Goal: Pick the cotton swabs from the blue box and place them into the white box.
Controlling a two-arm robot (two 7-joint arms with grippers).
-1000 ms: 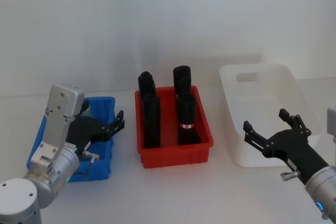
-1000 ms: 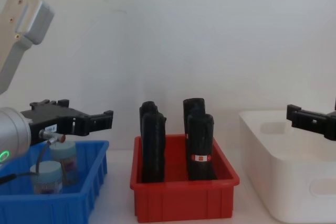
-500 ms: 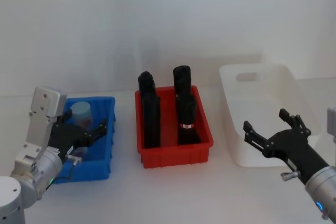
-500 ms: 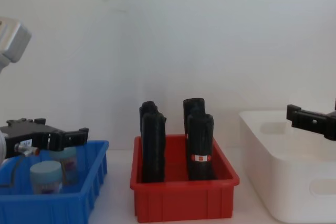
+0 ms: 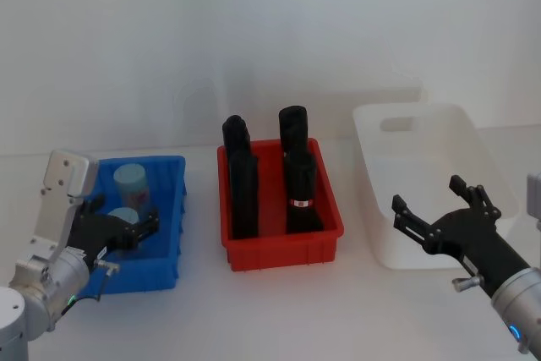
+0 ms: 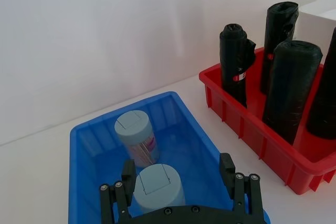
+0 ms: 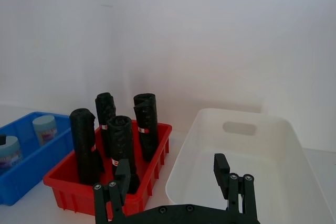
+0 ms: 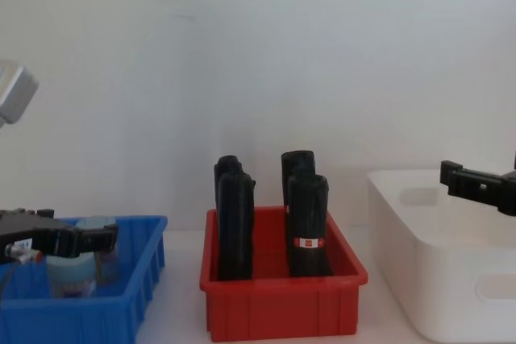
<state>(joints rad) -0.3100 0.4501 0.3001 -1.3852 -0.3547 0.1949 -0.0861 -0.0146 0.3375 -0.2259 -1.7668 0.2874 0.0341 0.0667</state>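
Note:
Two cotton swabs tubs stand in the blue box (image 5: 161,264), a far one (image 5: 133,183) and a near one (image 5: 123,214). My left gripper (image 5: 128,226) is open and low inside the box. In the left wrist view the near tub (image 6: 157,184) stands between the gripper's (image 6: 177,163) fingers, close to one finger (image 6: 126,178), with a gap to the other; I cannot tell if that finger touches it. The far tub (image 6: 135,135) stands just beyond. The white box (image 5: 423,200) at the right holds nothing I can see. My right gripper (image 5: 427,194) hangs open at its near edge.
A red bin (image 5: 283,247) with several black upright rolls of bags (image 5: 300,188) stands between the blue box and the white box. A white wall runs behind the table. Bare tabletop lies in front of all three boxes.
My left gripper has drawn back and dropped from above the blue box's rim down into the box, coming around the near tub. The right arm has not moved.

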